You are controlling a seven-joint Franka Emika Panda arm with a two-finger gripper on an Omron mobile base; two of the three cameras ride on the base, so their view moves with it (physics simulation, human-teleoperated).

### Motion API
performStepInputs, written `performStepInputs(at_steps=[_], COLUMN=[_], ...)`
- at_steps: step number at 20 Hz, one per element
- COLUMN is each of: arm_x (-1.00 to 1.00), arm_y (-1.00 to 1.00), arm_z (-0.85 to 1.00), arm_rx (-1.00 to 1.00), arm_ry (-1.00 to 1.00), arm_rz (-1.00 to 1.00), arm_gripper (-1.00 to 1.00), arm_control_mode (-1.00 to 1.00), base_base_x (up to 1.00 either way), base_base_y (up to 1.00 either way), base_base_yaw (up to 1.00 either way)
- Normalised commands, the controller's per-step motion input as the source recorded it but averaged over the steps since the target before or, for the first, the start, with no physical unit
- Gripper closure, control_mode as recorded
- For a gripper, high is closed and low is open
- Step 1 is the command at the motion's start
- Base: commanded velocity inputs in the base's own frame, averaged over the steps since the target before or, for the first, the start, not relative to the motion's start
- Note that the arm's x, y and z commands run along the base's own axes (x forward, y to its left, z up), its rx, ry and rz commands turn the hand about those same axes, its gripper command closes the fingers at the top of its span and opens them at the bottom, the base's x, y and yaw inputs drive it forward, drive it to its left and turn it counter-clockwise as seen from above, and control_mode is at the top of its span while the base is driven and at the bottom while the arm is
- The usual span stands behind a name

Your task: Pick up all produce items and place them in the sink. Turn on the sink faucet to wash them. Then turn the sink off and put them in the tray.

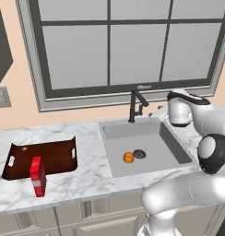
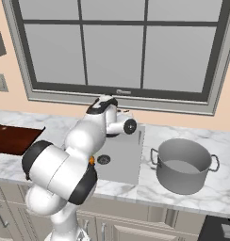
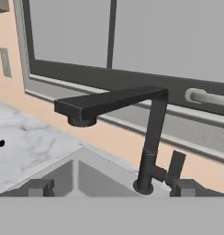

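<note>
Orange fruit (image 1: pixel 128 157) already lies in the sink (image 1: pixel 176 150) just at nine o'clock of the drain (image 1: pixel 139 154), and the wide-open pincer (image 3: pixel 111 193) facing the faucet (image 3: pixel 148 137) could, I reckon, shove the spout instead of the small handle (image 3: pixel 175 166) at its three o'clock.

The left base view looks forward and down from behind the arm, taking in the marble table (image 1: pixel 77 177) from the tray (image 1: pixel 43 159) across to the sink (image 1: pixel 146 150), with the window (image 1: pixel 128 44) behind. The right base view faces the same wall from the other side, showing the sink (image 2: pixel 121 155) partly behind the arm, plus a grey pot (image 2: pixel 183 164). Both share sink, window and table. The hand view sits close and low, facing the faucet (image 3: pixel 150 137) and the window sill (image 3: pixel 100 85), with the fingers (image 3: pixel 40 187) at its bottom edge.
</note>
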Motion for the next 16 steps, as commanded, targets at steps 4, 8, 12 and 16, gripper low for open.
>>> performStepInputs(at_steps=[4, 8, 12, 16], arm_x=[0.31, 0.26, 0.24, 0.25], arm_y=[-0.04, -0.04, -0.01, 0.0], arm_z=[-0.07, -0.11, -0.16, -0.13], arm_rx=[0.0, 0.0, 0.0, 0.0], arm_ry=[-0.05, -0.04, -0.03, -0.04], arm_rz=[0.07, 0.08, 0.08, 0.07], arm_gripper=[-1.0, -1.0, -1.0, -1.0], arm_control_mode=[-1.0, -1.0, -1.0, -1.0], base_base_x=[0.0, 0.0, 0.0, 0.0], base_base_y=[0.0, 0.0, 0.0, 0.0], base_base_yaw=[0.0, 0.0, 0.0, 0.0])
